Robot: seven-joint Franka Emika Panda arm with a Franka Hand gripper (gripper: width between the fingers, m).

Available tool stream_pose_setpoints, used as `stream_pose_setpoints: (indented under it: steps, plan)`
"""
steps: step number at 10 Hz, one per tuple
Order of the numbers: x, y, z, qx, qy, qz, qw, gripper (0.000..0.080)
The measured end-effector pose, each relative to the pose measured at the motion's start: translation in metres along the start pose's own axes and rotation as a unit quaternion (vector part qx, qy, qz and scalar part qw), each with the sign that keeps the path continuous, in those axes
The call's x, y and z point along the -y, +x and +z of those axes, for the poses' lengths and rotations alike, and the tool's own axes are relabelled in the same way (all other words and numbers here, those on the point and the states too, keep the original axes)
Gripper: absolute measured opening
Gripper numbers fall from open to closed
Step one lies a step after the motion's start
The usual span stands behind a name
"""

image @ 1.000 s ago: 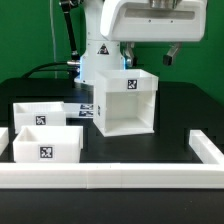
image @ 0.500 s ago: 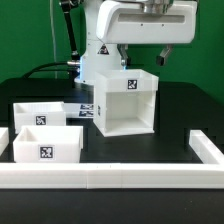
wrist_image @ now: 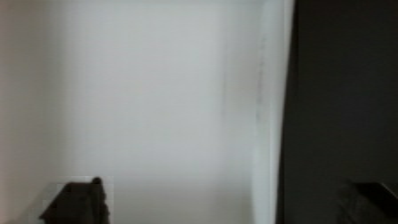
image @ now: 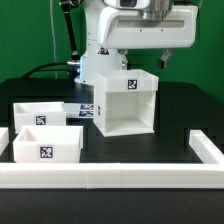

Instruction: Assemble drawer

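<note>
The housing (image: 127,104) stands upright near the middle of the black surface (image: 185,115). Both trays lie outside it, toward the exterior view's left: the rear tray (image: 37,114) and the front tray (image: 46,146), close together and each apart from the housing. No tray is inserted, so both insertions appear to remain. The claw (image: 148,55) hangs above the housing, fingers spread wide and holding nothing. The rail (image: 110,178) borders the surface along the near edge.

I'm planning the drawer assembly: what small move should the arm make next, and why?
Probably lower the bulky white gripper toward the tall white plastic cube-like housing: it hangs open just above it, holding nothing, and both low white plastic trays lie outside it.
</note>
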State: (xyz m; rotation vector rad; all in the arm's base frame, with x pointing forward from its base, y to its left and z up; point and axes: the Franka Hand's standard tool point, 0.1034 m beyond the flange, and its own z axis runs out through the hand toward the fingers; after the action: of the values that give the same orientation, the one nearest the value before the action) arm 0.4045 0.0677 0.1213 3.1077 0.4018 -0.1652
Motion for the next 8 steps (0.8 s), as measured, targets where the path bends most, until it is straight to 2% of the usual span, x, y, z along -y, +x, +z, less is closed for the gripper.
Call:
stream_pose_setpoints:
  steps: [2, 4, 5, 7, 8]
  plan:
    - [0.004, -0.014, 0.014, -0.001, 0.001, -0.002, 1.000, 0.0649]
    - [0.006, -0.016, 0.022, -0.001, 0.002, -0.003, 1.000, 0.0649]
    - [0.006, -0.015, 0.023, 0.002, 0.003, -0.003, 1.000, 0.0621]
    - [0.006, -0.010, 0.020, -0.001, 0.003, -0.002, 1.000, 0.0324]
    - [0.006, -0.010, 0.022, -0.001, 0.003, -0.003, 1.000, 0.0324]
